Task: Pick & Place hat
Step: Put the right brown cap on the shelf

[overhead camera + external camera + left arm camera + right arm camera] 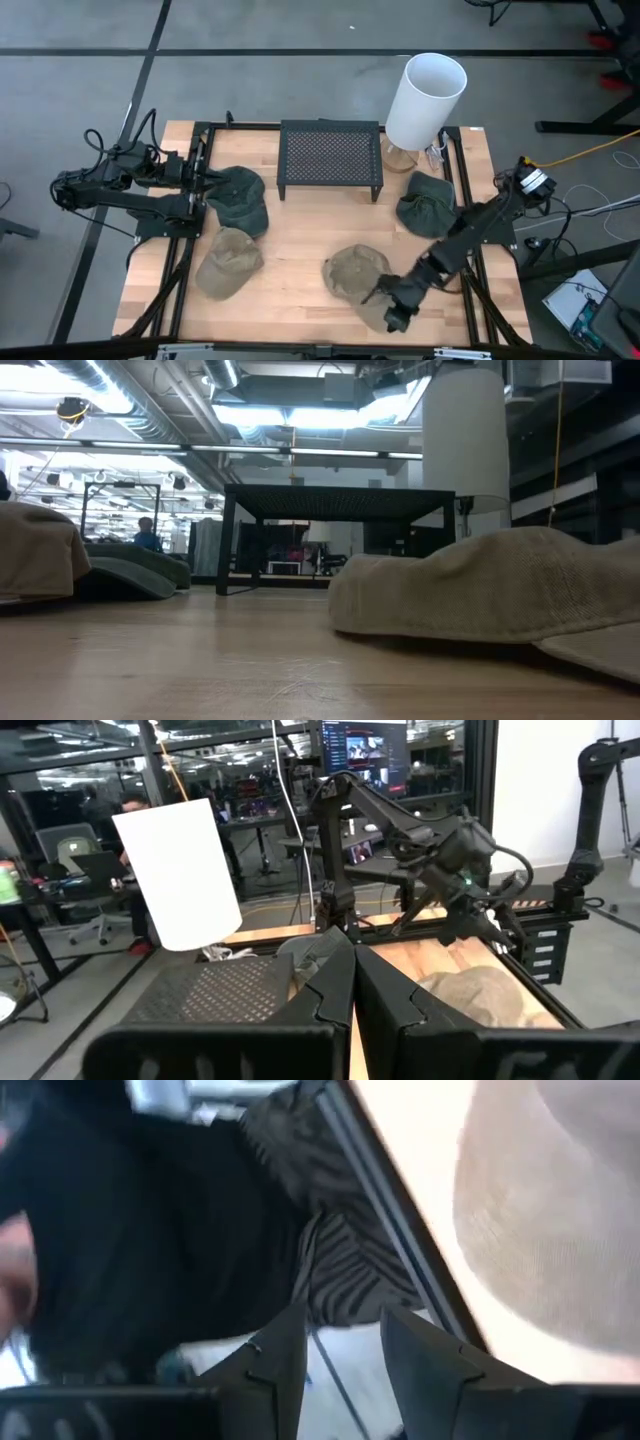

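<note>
Tan hat (pixel 480 585) lies closest, on the table's (pixel 300 270) front edge | my right gripper (pixel 392 300) sits at its brim, fingers narrowly parted, holding nothing | next: settle lower, pinch brim squarely | left gripper (pixel 205 180) waits shut by green hat (pixel 240 200) | fingertip contact hidden.

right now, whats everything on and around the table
tan hats: 2, khaki; one front left, one front centre beside the right pincer
green hats: 2, dark olive; one at the left edge, one at the right edge
mesh stand: 1, black, back centre
lamp: 1, white shade, back right
table: 1, light wood
left pincer: shut, by the left green hat
right pincer: open, empty, at the front edge
</note>
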{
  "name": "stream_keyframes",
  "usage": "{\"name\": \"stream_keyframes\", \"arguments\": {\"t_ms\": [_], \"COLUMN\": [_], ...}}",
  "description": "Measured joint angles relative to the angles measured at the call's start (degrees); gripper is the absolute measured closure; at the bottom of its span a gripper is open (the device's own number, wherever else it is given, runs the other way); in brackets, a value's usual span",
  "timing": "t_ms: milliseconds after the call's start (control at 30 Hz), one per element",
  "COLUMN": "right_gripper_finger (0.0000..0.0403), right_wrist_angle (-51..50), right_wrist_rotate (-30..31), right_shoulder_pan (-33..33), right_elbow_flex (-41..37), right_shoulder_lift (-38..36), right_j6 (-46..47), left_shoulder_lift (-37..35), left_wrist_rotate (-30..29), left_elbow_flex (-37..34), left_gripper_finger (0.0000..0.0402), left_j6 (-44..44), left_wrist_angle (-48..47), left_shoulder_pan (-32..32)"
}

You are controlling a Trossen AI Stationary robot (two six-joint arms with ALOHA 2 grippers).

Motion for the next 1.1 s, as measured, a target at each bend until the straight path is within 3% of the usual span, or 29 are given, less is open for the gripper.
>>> {"name": "stream_keyframes", "arguments": {"t_ms": [167,333,633,833,1100], "right_gripper_finger": [0.0272,0.0272,0.0272,0.0272,0.0272], "right_wrist_angle": [-2.52,-2.97,-3.4,1.1,-4.09], "right_wrist_rotate": [14.23,17.81,34.51,36.66,47.87], "right_shoulder_pan": [8.16,14.07,18.1,18.18,18.56], "right_elbow_flex": [0.0,0.0,0.0,0.02,0.04], "right_shoulder_lift": [1.12,2.53,9.69,16.41,17.03], "right_j6": [16.53,28.69,35.94,41.68,39.89], "left_shoulder_lift": [0.01,0.0,-0.01,0.0,0.01], "left_wrist_rotate": [0.01,0.01,0.01,0.01,0.01], "left_elbow_flex": [0.0,0.0,0.0,0.0,0.0], "left_gripper_finger": [0.0398,0.0398,0.0398,0.0398,0.0398], "left_j6": [-0.17,-3.56,-7.43,-7.54,-7.54], "left_wrist_angle": [0.32,2.21,3.5,3.48,3.48], "left_shoulder_pan": [-0.02,-0.02,0.0,-0.01,-0.01]}}
